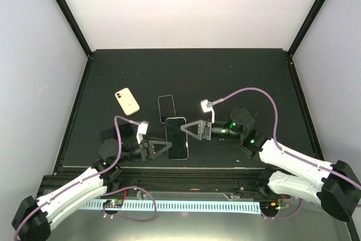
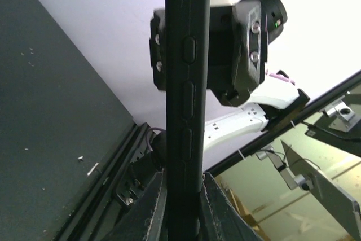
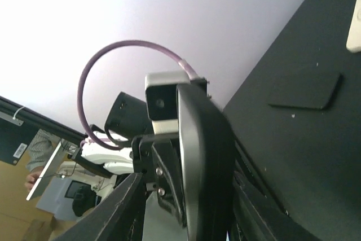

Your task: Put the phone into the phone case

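Now, left claw (image 1: 168, 147): shut tight on the near left edge of the phone (image 1: 176, 135). In its own wrist view the thin side of the phone runs straight up from between the two fingers.
Right claw (image 1: 184, 130): partly open, one finger on each side of the phone's right edge. Its wrist view shows a gap beside one finger (image 3: 127, 207); I cannot tell whether the other one touches.
Phone: between the two claws, directly ahead of both sets of tips, its broad dark face turned up to the overhead camera. Whether it rests on the tabletop (image 1: 242, 71) or is lifted off it, I cannot tell.
Phone case (image 2: 189, 83): apparently the black shell with raised button covers around the phone's edge, so it sits in the left claw's grip.
Black slab (image 1: 166, 106): flat on the tabletop, just past the phone's far end, on the far side of the right claw's tips.
Cream piece (image 1: 127, 101): has a camera block in one corner and lies on the far side of the left claw, well apart from it.
Purple cable (image 1: 254, 90): arches up behind the right claw.
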Tool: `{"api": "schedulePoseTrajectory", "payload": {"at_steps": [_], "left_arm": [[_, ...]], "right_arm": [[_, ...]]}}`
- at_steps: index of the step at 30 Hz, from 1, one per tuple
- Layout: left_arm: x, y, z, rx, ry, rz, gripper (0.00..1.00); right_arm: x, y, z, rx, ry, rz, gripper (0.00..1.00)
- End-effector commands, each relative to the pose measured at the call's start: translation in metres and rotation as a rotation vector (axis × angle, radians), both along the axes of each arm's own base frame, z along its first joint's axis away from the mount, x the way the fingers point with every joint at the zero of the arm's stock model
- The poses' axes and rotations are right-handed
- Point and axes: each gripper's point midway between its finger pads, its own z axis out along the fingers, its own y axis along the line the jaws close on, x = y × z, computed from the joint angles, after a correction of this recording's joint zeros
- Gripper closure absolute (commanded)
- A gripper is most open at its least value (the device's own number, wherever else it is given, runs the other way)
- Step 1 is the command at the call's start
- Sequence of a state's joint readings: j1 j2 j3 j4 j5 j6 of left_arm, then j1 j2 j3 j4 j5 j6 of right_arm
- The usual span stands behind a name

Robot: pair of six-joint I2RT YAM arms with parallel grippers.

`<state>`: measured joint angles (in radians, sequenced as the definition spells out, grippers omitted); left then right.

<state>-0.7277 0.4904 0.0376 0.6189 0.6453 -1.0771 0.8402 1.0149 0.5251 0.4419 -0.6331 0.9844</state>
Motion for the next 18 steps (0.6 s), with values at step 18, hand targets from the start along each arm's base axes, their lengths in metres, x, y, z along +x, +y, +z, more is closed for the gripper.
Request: {"api": "schedulePoseTrajectory", "payload": {"at_steps": [18], "left_arm": [[0.004,-0.006,-0.012,0.172,0.02,-0.007,0.98]], "right_arm": [[0.03,-0.015,0.044,-0.095,-0.265,-0.148,0.99]]}}
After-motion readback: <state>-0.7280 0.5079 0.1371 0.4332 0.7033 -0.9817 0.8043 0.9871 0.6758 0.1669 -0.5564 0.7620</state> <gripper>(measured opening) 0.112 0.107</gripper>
